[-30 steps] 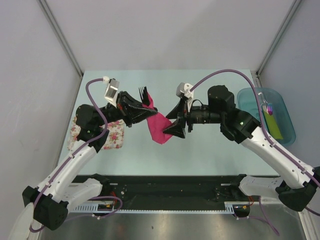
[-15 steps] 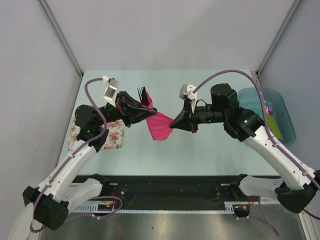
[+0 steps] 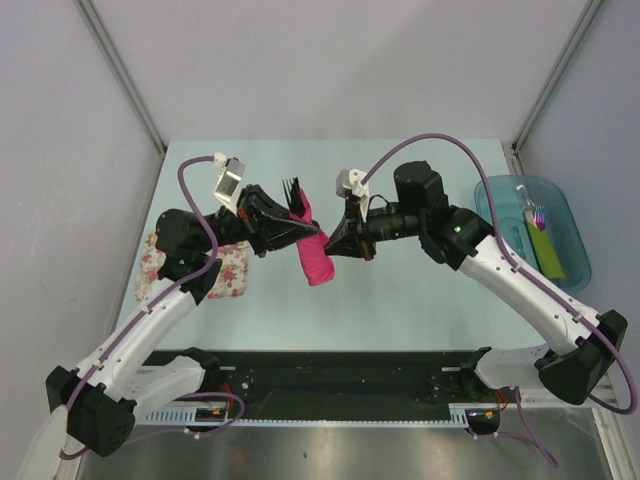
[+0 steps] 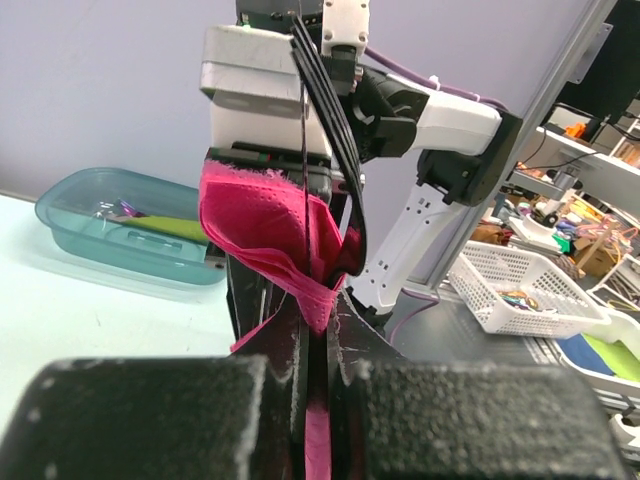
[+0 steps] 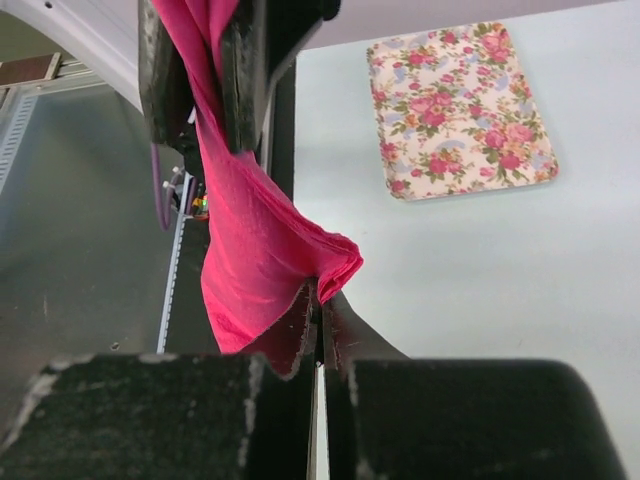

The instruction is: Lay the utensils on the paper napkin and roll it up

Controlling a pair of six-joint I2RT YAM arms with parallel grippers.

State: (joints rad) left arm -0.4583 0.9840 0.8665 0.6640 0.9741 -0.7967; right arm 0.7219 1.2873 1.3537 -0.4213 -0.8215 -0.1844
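Note:
Above the table's middle, my left gripper [image 3: 290,225] is shut on the magenta paper napkin [image 3: 316,256] and on the utensils wrapped in it. A black fork [image 3: 292,187] sticks out behind it, tines up. In the left wrist view the slim dark utensils [image 4: 332,110] rise out of the bunched napkin [image 4: 262,228] above my left gripper [image 4: 322,305]. My right gripper [image 3: 334,244] faces the left one and is shut on the napkin's free edge. From the right wrist, the napkin [image 5: 250,262] hangs from the left fingers [image 5: 160,70] down into my right gripper [image 5: 320,292].
A white cloth with pink flowers [image 3: 228,270] lies on the table under the left arm. A teal bin [image 3: 578,268] at the right edge holds shiny cutlery and a yellow-green strip [image 3: 546,250]. A white basket [image 4: 520,290] stands off the table.
My right gripper, open beside the napkin a second ago, has shut on its edge and moved left toward the left gripper. The napkin now hangs narrower and bunched.

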